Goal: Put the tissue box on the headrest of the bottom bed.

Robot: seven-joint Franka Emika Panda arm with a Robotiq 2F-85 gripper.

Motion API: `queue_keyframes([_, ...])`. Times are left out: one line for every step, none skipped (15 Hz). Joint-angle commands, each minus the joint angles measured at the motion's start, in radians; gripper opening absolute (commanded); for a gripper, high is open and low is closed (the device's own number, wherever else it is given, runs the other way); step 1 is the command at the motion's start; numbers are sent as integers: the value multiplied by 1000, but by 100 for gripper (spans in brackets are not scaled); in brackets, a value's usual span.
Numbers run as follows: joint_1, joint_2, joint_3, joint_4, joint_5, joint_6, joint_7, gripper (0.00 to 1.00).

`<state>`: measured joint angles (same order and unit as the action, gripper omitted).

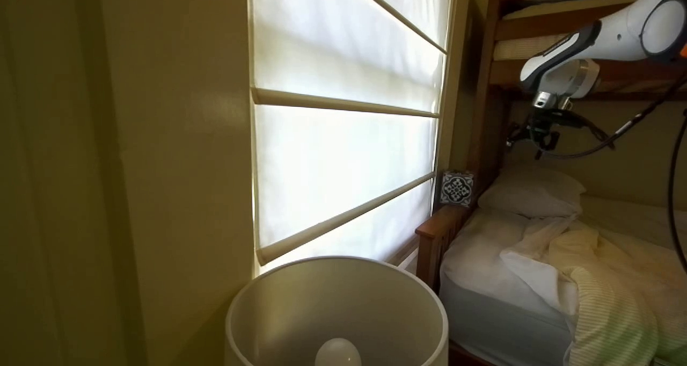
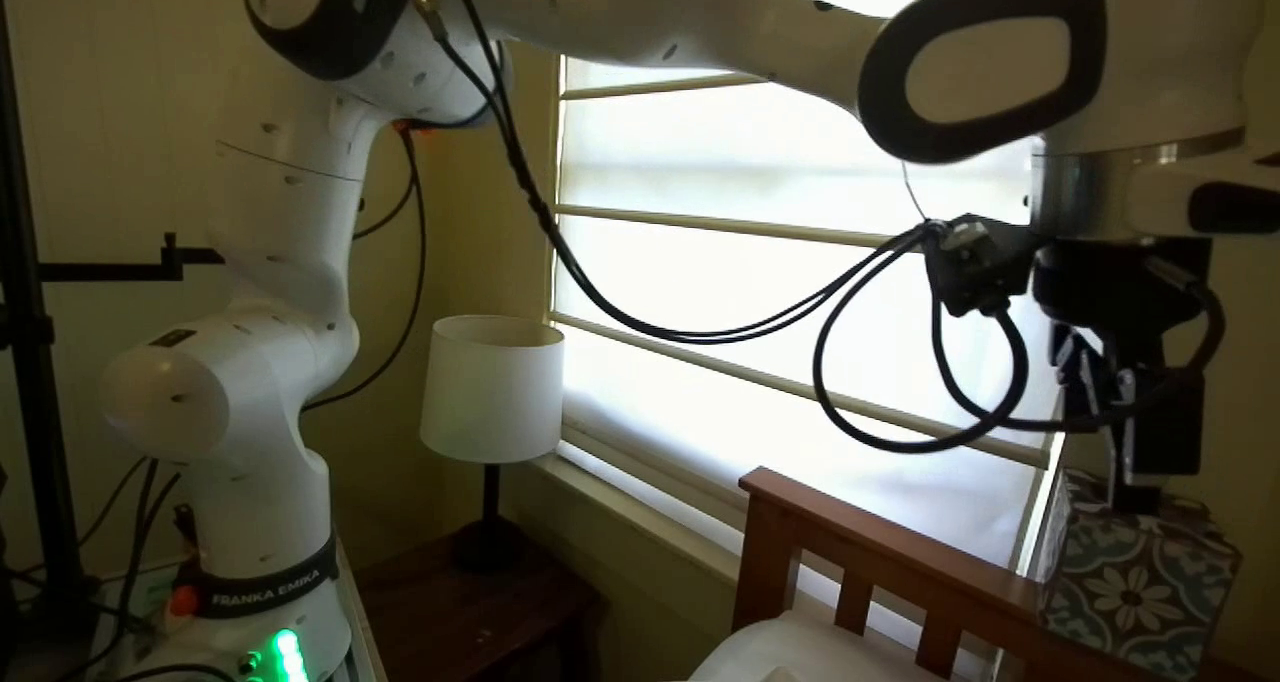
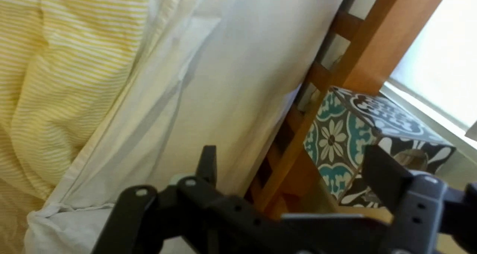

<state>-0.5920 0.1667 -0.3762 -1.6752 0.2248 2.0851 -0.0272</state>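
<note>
"Where's the tissue box (image 1: pixel 457 188)?"

"In an exterior view it's right of centre, sitting on the far end of the headrest (image 1: pixel 443 224), beside the window blind (image 1: pixel 349 167). The bottom bed (image 1: pixel 494 275) spreads out to its lower right."

"And the gripper (image 1: pixel 526 145)?"

"Upper right of that frame: above the box and off to its right, plainly apart from it. The jaws stand wide, so the hand is released."

"Yet in an exterior view the fingers (image 2: pixel 1135 500) seem to meet the box."

"Lower right there, yes. They come down across its upper edge, but I'd call that overlap along the line of sight."

"What does the wrist view give?"

"The box is right of centre, a flower-patterned side facing left. One finger, lower right, covers part of it, and the box shows on both sides of that tip. The opposite finger, in the lower half just left of centre, stands over the pale sheet (image 3: pixel 238 79)."
</note>
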Motion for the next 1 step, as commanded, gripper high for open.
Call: queue_keyframes([16, -20, -19, -14, -1, -5, -4, 100])
